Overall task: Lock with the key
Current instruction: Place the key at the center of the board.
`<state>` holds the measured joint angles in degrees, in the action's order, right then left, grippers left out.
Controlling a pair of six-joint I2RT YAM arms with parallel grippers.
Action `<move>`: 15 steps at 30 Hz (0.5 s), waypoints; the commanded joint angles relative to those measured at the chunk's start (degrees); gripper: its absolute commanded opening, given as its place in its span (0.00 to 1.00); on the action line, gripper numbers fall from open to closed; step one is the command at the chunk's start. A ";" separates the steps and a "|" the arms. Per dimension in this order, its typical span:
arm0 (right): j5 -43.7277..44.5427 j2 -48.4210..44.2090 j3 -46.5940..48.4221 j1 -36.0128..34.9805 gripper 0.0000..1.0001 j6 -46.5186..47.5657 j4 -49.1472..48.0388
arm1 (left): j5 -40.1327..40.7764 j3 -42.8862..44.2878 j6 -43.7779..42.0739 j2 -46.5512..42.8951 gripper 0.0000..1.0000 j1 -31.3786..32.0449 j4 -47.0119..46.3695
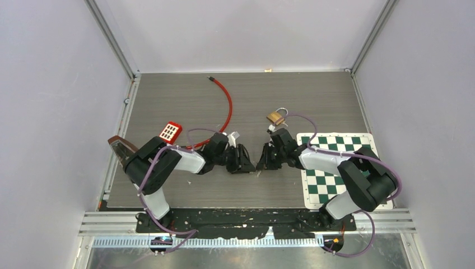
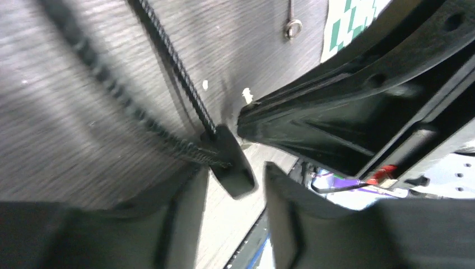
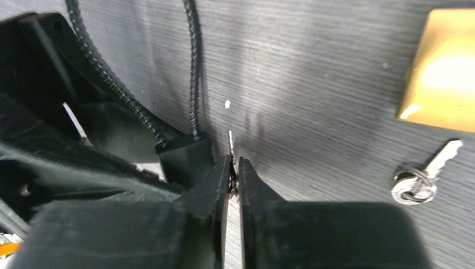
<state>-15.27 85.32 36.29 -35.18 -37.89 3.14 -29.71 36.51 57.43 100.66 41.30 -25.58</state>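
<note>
Centrally, my right end effector pinching a thin metal strip, left end effector half open around a black block

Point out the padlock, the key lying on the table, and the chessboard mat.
padlock (image 3: 442, 73), right wrist view, on its brass body.
key (image 3: 428, 170), right wrist view, where the blade meets the head.
chessboard mat (image 1: 336, 141), top view, on its far row of squares.
</note>
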 commanded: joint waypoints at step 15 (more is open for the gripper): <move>10.36 -4.76 13.78 -0.61 0.67 1.59 10.69 | 29.10 6.37 -20.29 -26.20 0.89 -0.56 40.46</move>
<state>-8.36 81.60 46.44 -35.57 -37.17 12.29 -11.46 39.62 44.62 79.42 41.50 4.69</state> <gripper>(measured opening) 0.672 0.877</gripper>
